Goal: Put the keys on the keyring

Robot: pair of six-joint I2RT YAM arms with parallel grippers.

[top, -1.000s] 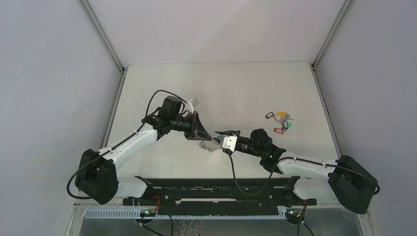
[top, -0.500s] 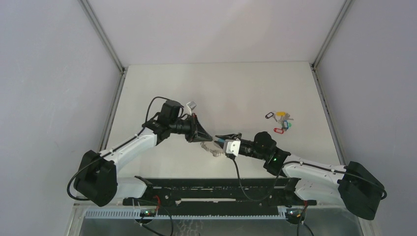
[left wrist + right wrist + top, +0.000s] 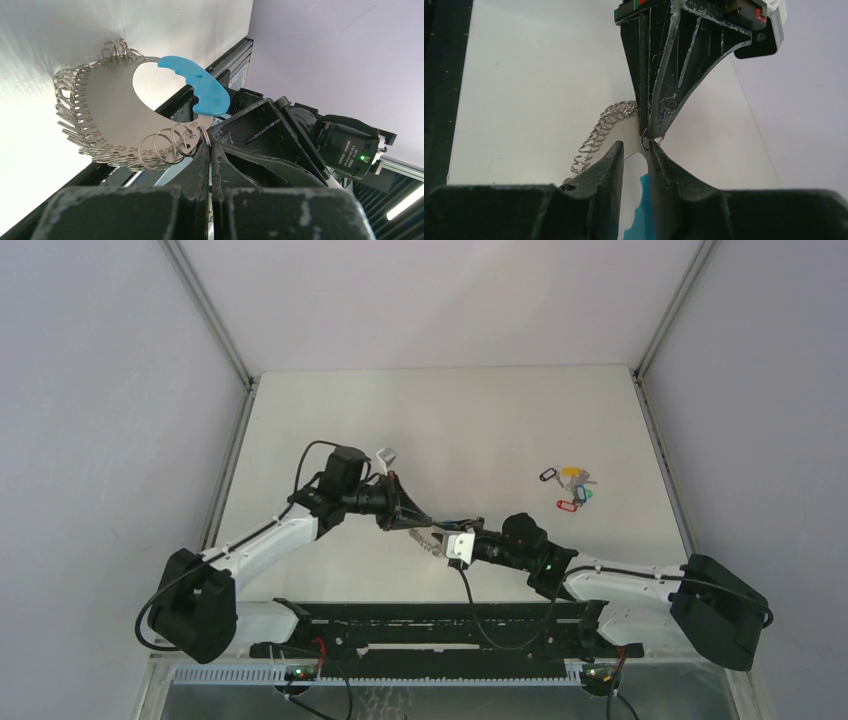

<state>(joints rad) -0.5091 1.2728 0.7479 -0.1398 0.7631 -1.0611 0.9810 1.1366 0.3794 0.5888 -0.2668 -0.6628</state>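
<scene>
The keyring (image 3: 430, 538) is a silvery numbered plate (image 3: 100, 110) edged with several wire rings and a light blue curved band (image 3: 207, 90). It hangs between my two grippers above the table. My left gripper (image 3: 209, 145) is shut, pinching the end wire ring of the keyring; it also shows in the top view (image 3: 414, 523). My right gripper (image 3: 634, 144) has the blue band (image 3: 639, 210) between its fingers and is closing on the keyring. The keys (image 3: 570, 488), small black, yellow, red and teal tags, lie on the table at the right, far from both grippers.
The table's near edge with its black rail (image 3: 440, 625) lies just below the grippers. Grey walls enclose the table on the left, back and right.
My right gripper has moved a little toward the table's near edge. My left gripper has only turned a little, and both fingertips now meet at the keyring's end ring.
</scene>
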